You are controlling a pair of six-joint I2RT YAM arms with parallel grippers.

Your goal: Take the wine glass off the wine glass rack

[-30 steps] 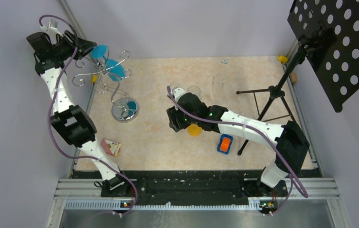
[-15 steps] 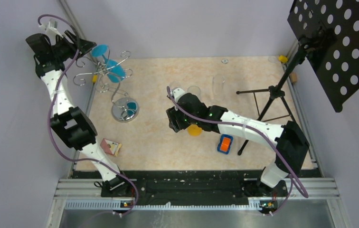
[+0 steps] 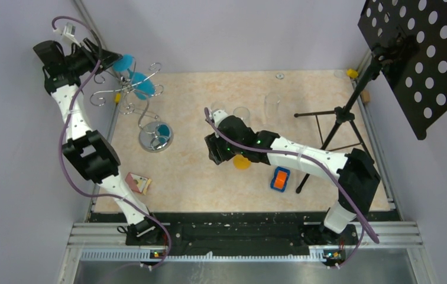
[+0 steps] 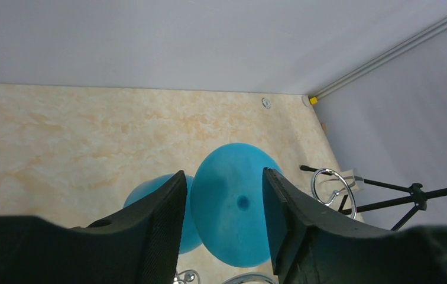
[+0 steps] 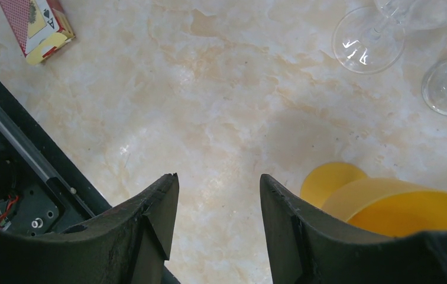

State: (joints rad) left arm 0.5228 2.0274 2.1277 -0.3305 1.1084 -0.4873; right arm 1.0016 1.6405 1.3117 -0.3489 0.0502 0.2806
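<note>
The silver wire wine glass rack (image 3: 128, 94) stands at the table's far left on a round chrome base (image 3: 155, 138). Two blue wine glasses hang from it, one with its round foot (image 3: 125, 61) at the top, the other (image 3: 145, 87) lower. My left gripper (image 3: 110, 60) is open, raised right beside the upper foot. In the left wrist view that blue foot (image 4: 233, 204) shows between and just beyond my open fingers, with the second blue glass (image 4: 150, 192) behind the left one. My right gripper (image 3: 215, 151) is open and empty over the table's middle.
A yellow cup (image 3: 242, 161) lies right of my right gripper, also in the right wrist view (image 5: 386, 204). Clear glasses (image 3: 242, 112) stand behind it. An orange and blue block (image 3: 279, 178), a card box (image 3: 138, 182) and a black tripod stand (image 3: 339, 115) are also there.
My right arm has shifted slightly left and away. My left gripper stays at the upper blue foot, hardly moved.
</note>
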